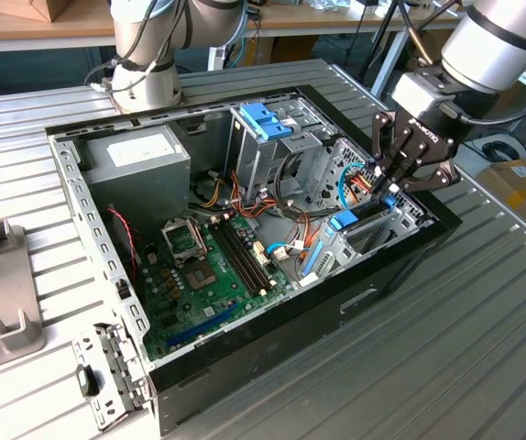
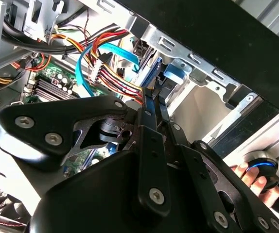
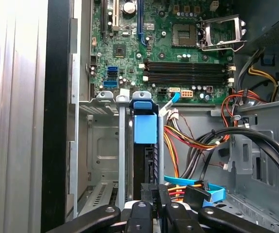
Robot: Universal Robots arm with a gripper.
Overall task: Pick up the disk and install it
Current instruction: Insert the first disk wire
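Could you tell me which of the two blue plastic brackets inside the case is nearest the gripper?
The blue bracket on the disk in the bay at the exterior view's right, just below the gripper; the other blue plastic bracket sits atop the rear metal cage.

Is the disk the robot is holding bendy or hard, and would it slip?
Probably hard: the disk looks like a flat metal slab standing on edge in the drive bay. Its blue plastic bracket may be smooth, so it might slip. The gripper is at its edge.

**Head count inside the case**

One open computer case (image 1: 400,275), one motherboard (image 1: 208,275), one grey power supply (image 1: 139,165). Two blue drive handles: one far (image 1: 265,121), one right (image 1: 344,220). One gripper (image 1: 393,181), no hand.
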